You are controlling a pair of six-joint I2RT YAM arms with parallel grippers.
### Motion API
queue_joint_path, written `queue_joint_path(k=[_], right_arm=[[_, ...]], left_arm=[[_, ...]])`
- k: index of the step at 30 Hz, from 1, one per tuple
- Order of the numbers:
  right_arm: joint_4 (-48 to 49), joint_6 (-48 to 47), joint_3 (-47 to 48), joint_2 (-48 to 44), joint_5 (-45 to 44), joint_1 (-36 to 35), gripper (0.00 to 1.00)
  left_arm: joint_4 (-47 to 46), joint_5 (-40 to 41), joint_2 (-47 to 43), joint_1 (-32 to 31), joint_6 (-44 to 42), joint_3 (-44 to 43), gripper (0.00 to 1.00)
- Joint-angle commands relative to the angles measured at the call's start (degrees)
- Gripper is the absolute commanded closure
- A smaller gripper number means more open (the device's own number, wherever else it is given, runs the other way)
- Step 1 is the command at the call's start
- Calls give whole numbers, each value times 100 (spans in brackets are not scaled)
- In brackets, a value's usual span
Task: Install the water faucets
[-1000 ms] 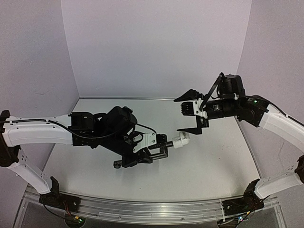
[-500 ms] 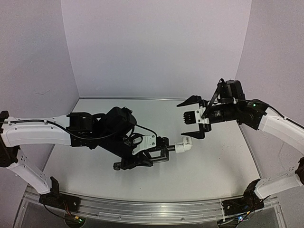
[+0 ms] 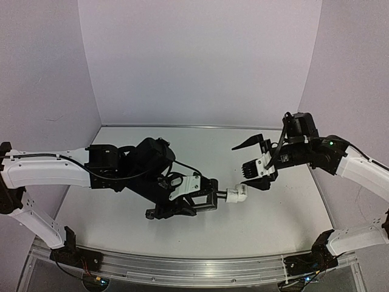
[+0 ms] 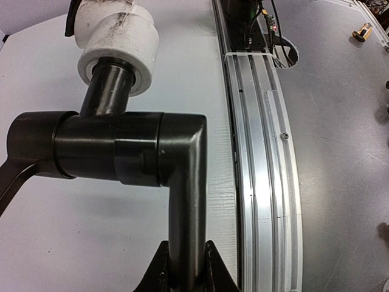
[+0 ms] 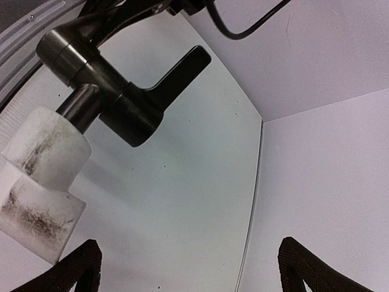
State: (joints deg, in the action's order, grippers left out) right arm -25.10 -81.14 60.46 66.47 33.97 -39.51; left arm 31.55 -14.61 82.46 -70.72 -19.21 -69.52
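Black on pale grey from above: left gripper point(image 3: 209, 198) well above the table point(image 3: 285, 213), closed tight on the black L-shaped pipe point(image 3: 221, 195), pipe roughly level and pointing right. White fitting point(image 3: 238, 193) seated on the pipe's free end (held up well clear of the table). Right gripper point(image 3: 244, 165) just beyond and above the fitting, jaws spread wide, nothing between them, lower finger near the fitting but apart from it.

From the left wrist: pipe point(image 4: 182, 158) filling the frame, long leg rising from between the two fingers point(image 4: 159, 271) at the bottom edge, pinched there. Elbow bend at upper right, then a level run to the left through a collar. Short stem off that run, up into the white fitting point(image 4: 118, 39), stem end inside the fitting's mouth. Grey smudges on the fitting's side. Table underneath, aluminium rail point(image 4: 261, 158) along its edge at right.

From the right wrist: both fingertips point(image 5: 79, 267) dark at the bottom corners, far apart, the gap empty. White fitting point(image 5: 42, 182) at lower left, stepped in two sections, streaked with dark dirt, off to the left of the gap rather than inside it. Black pipe point(image 5: 121, 103) out of its top, up toward the upper left, with a flat lever-like arm slanting right. Table below, pale lilac wall point(image 5: 322, 182) to the right.
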Motion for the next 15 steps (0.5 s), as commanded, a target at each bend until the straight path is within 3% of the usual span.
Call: queue_joint_path(k=[1,7,15], right_arm=[[-352,-493,-174,-295,-285,-26,2],[-327,-676,-151,-440,-378,-27,2],[202,-1135,-599,-856,388,-39,4]], left_arm=[[-881,86,-378,111,96,-378,100],[-919,42,-408,137,125,-324,100],[-1330,-205,-691,190,280,-79,100]])
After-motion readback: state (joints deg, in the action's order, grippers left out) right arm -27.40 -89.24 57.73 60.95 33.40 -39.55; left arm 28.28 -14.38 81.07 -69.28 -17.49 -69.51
